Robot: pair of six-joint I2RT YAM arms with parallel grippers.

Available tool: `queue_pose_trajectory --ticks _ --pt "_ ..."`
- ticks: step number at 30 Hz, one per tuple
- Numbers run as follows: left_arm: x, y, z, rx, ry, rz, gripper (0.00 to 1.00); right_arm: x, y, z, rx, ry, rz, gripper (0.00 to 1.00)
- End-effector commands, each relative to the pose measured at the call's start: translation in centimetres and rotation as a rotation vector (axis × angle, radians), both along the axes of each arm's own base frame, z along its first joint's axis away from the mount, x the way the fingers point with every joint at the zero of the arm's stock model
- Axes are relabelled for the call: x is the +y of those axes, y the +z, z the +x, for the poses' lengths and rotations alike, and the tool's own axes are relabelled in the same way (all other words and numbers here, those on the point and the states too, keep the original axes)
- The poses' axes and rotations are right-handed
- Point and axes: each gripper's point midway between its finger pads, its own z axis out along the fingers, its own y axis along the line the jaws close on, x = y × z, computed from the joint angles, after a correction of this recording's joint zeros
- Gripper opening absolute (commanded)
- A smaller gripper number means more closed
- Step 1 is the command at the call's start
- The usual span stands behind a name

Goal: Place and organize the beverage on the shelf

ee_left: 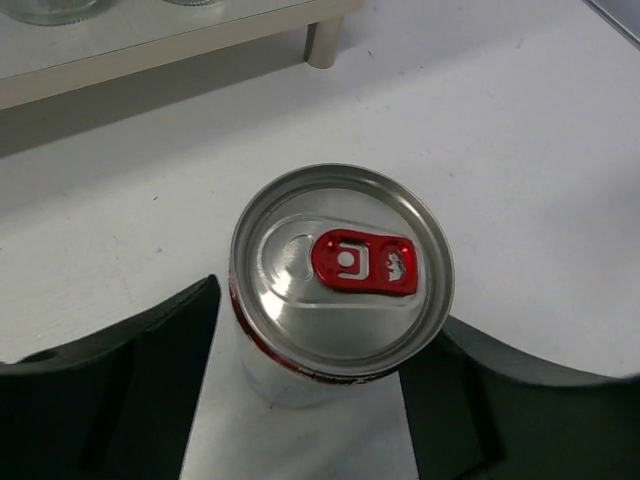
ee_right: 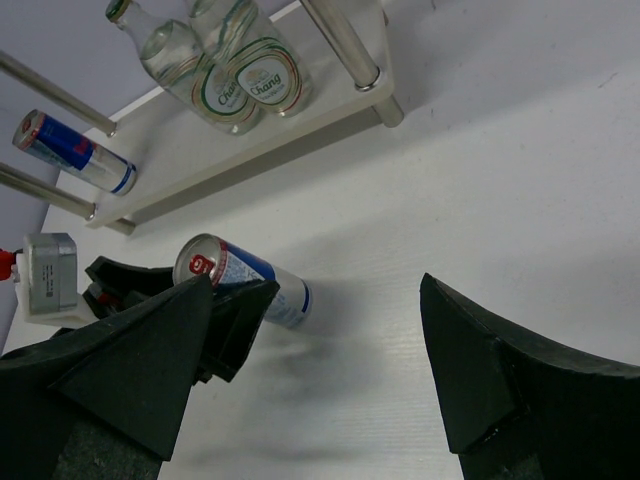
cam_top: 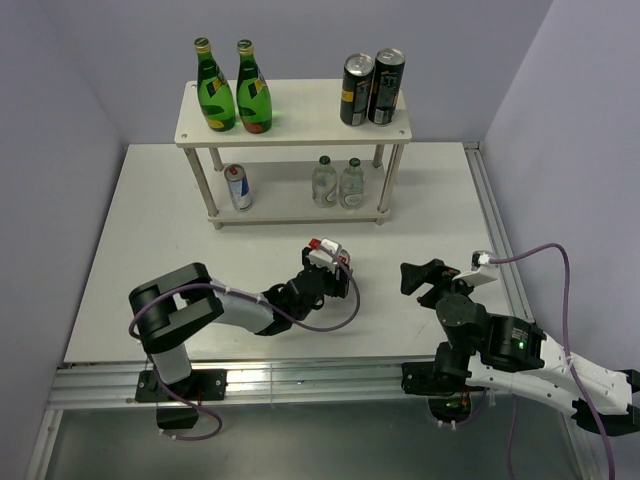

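A silver can with a red tab (ee_left: 340,265) stands upright on the white table. It sits between the fingers of my left gripper (ee_left: 320,335), and a thin strip of table shows between the left finger (ee_left: 150,380) and the can's wall. From the right wrist the same can (ee_right: 250,280) shows its blue and silver side. The shelf (cam_top: 300,122) stands at the back. Two green bottles (cam_top: 232,92) are on its top board, and a second silver-blue can (cam_top: 238,187) and two clear bottles (cam_top: 337,183) are on the lower board. My right gripper (cam_top: 432,280) hangs open, right of the can, holding nothing.
Two dark cans (cam_top: 371,90) stand on the top board's right end. The lower board (cam_top: 285,212) has bare room between the can and the clear bottles. The table's right rail (cam_top: 495,240) runs close to my right arm. Grey walls close in the back and sides.
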Motion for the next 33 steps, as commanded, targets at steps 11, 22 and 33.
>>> queue_pose_trajectory --ticks 11,22,33 --pt "1.0 6.1 3.6 -0.114 0.206 -0.001 0.00 0.1 0.4 0.1 -0.017 -0.006 0.023 0.91" --pt "12.9 13.4 11.4 -0.196 0.442 -0.022 0.00 0.0 0.6 0.0 -0.029 0.004 0.044 0.91" --pt "19.7 13.5 19.2 -0.224 0.578 -0.068 0.00 0.1 0.7 -0.1 -0.035 0.014 0.054 0.91"
